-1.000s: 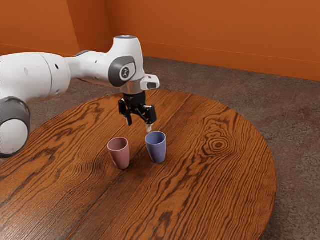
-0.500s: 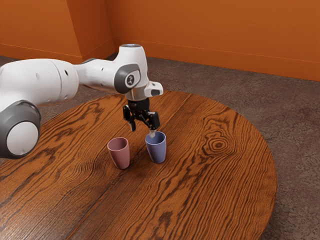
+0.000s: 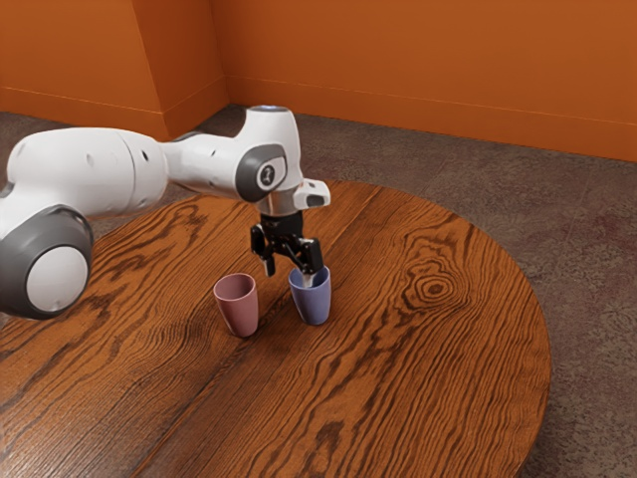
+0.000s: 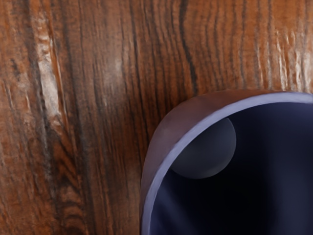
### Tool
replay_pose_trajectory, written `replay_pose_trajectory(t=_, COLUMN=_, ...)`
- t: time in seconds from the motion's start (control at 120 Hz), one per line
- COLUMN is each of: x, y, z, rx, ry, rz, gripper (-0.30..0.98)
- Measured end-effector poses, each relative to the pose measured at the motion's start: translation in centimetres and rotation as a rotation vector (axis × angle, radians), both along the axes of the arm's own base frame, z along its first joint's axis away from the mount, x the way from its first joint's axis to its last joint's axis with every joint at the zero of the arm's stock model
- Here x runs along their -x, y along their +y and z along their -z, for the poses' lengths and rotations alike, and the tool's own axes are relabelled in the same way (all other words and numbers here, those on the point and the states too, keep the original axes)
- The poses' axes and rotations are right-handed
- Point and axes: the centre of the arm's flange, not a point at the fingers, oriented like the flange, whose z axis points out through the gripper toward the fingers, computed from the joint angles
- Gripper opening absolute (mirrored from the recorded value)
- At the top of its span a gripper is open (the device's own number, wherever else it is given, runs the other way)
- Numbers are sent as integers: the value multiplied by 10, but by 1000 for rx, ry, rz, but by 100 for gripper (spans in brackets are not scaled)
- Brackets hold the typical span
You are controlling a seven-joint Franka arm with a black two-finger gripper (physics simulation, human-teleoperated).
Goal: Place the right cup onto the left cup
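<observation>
Reaching one finger into the blue cup [image 3: 315, 306], the tool [image 3: 289, 276] stands wide open, empty.

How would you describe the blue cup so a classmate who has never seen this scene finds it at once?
Find the round wooden table, then the black gripper above it. The blue cup stands upright there, with one gripper fingertip at its mouth. Its colour, that fingertip and its place nearer the exterior view's right set it apart from the pink cup.

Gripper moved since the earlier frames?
Yes. In the exterior view the gripper has come down and toward the view's right; one fingertip, above the blue cup's rim a second ago, now reaches into its mouth.
</observation>
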Motion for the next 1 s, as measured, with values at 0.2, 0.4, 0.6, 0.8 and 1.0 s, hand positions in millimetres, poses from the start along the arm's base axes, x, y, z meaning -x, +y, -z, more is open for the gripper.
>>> replay_pose_trajectory(t=0.2, x=-1, y=-4, z=14, rx=3, ry=7, rz=3, gripper=69)
replay_pose_trajectory(t=0.4, x=-2, y=-6, z=16, rx=5, ry=-1, rz=4, gripper=51)
replay_pose_trajectory(t=0.6, x=-3, y=-7, z=16, rx=4, ry=-6, rz=5, gripper=13)
replay_pose_trajectory(t=0.8, x=-3, y=-11, z=15, rx=0, ry=-9, rz=1, gripper=-3)
replay_pose_trajectory(t=1.0, x=-3, y=-7, z=7, rx=-4, ry=-19, rz=-11, gripper=-7)
